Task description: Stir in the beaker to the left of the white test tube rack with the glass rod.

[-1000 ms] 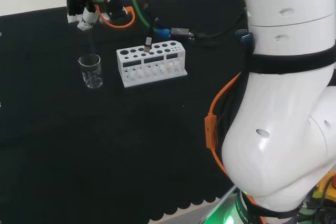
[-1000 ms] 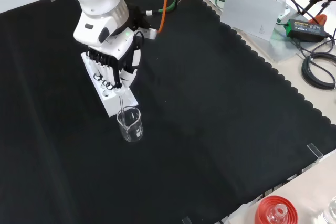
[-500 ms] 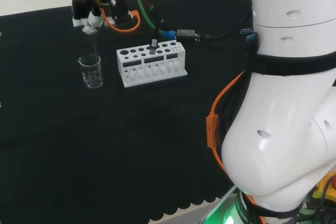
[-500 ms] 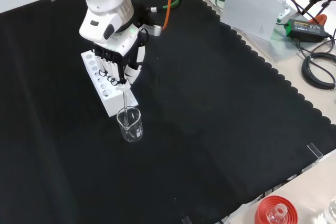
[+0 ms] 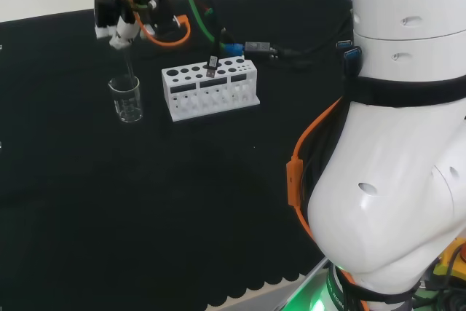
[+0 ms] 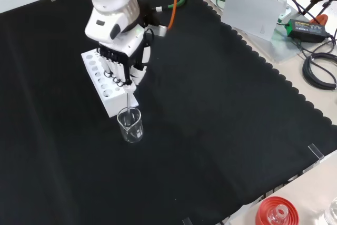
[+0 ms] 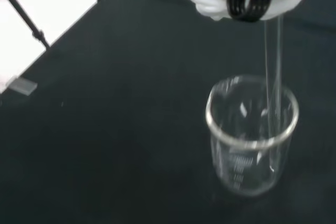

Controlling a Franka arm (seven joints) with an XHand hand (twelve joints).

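Note:
A small clear glass beaker (image 5: 127, 99) (image 6: 130, 125) (image 7: 251, 136) stands on the black cloth just left of the white test tube rack (image 5: 211, 89) (image 6: 105, 84) in the head view. My hand (image 5: 120, 20) (image 6: 125, 62) hovers above the beaker, fingers curled on a thin glass rod (image 5: 129, 63) (image 6: 128, 103) (image 7: 273, 77). The rod hangs nearly upright with its lower end inside the beaker, near the wall. I cannot tell whether the beaker holds any liquid.
The arm's big white links (image 5: 393, 143) take up the right of the head view. Cables (image 5: 255, 47) trail behind the rack. At the front view's lower right edge sits a red ribbed ring (image 6: 276, 212); a power adapter and cords (image 6: 310, 30) lie off the cloth.
The hand has shifted slightly above the beaker, moving the rod's upper end sideways while its tip stays inside the beaker. The beaker and rack have not moved.

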